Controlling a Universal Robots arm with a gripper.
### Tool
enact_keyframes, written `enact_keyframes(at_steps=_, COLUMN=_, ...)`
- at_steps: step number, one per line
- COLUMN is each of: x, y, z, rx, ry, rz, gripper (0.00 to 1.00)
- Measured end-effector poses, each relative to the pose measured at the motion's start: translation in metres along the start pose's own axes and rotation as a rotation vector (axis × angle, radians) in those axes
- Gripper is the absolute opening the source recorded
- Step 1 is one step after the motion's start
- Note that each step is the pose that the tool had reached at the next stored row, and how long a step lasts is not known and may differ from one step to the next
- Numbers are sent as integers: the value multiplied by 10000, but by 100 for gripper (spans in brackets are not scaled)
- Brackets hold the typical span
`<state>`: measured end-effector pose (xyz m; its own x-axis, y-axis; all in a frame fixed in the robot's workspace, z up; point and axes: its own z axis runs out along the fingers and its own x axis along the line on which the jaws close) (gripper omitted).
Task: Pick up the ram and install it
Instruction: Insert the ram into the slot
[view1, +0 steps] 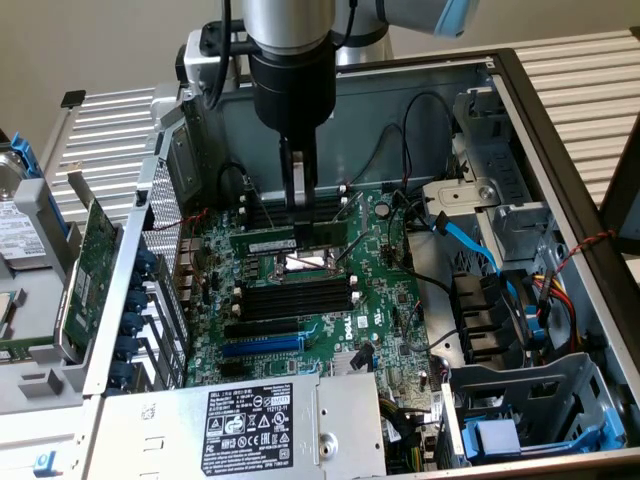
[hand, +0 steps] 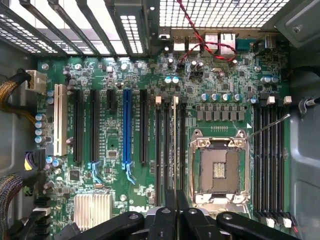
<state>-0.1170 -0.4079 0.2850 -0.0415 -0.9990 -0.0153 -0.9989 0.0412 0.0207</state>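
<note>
The gripper (view1: 299, 215) is pressed together on the ram (view1: 272, 242), pinching it about mid-length. The stick lies level and on edge, with its white label towards the exterior camera. It hangs over the middle of the motherboard (view1: 385, 320), just by the socket (view1: 303, 264). Whether it touches a slot cannot be told.

In the wrist view the gripper lines up with the bank of memory slots (hand: 167, 145) that lies between the socket and the expansion slots (hand: 127, 125). A second bank (hand: 270, 155) runs along the socket's far side, near the board's edge. A finned heatsink (hand: 92, 207) sits near the ends of the expansion slots.

Outward, the board lies in an open case (view1: 520, 80) resting on a slatted counter (view1: 590, 60). A labelled power supply (view1: 250, 420) fills the case's near edge. A blue cable (view1: 470, 240) runs towards the drive cage (view1: 540, 400) at the exterior view's right. A green card (view1: 85, 260) stands outside the case wall at the exterior view's left.
</note>
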Motion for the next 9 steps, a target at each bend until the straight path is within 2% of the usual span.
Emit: enact_keyframes(at_steps=9, x=19, y=-2, z=51, rx=-14, ry=-5, rz=1, gripper=12)
